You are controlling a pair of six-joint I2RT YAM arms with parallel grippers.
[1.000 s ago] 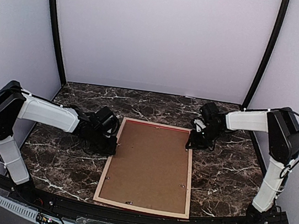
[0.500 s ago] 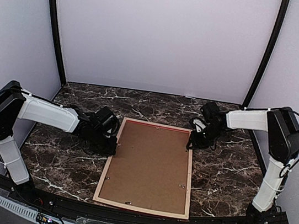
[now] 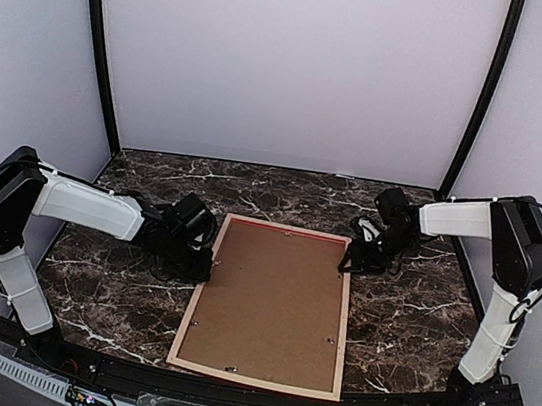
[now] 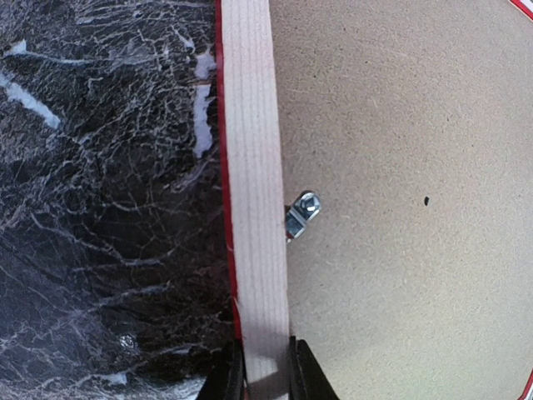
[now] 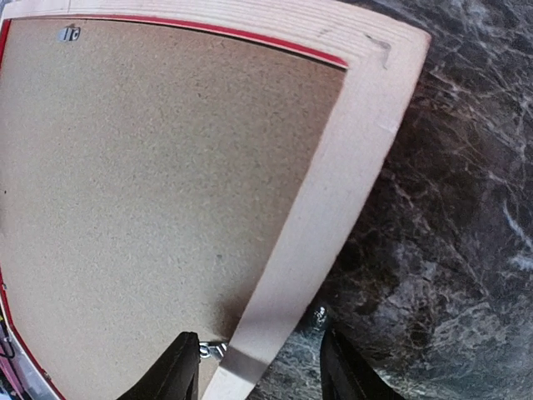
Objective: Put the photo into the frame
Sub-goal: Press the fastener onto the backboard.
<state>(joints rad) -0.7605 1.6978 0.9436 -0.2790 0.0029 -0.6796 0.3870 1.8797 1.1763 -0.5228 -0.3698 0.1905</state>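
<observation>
Dark marble desk (image 3: pixel 107 291) veined in white, plain pale walls (image 3: pixel 290 64) on three sides, and in the middle of it all lies the frame (image 3: pixel 256 379), flat and face down, its long sides running away from the arm bases and leaning a touch to the right at the far end. What faces up is the brown backing board (image 3: pixel 273 299), sitting inside the pale wood rim, with only a thin red line peeking out along the edges. The left pincer (image 3: pixel 207 267) is low on the desk at the frame's left long side, about a third of the way down from the far corner. In the left wrist view its two dark fingers (image 4: pixel 310 382) sit tight on either side of the wooden rail, nearly closed, pinching the rail with no daylight showing. Just ahead of them a small metal clip (image 4: pixel 301 212) is screwed at the rail's inner edge and reaches over the board. Over to the right pincer (image 3: pixel 349 261), down at the frame's far right corner. Its fingers (image 5: pixel 177 368) are spread wide and straddle the right rail, one over the board, the other over bare marble and clear of the wood. It grips nothing. A second clip (image 5: pixel 69 34) shows small on the board near the far rail.
</observation>
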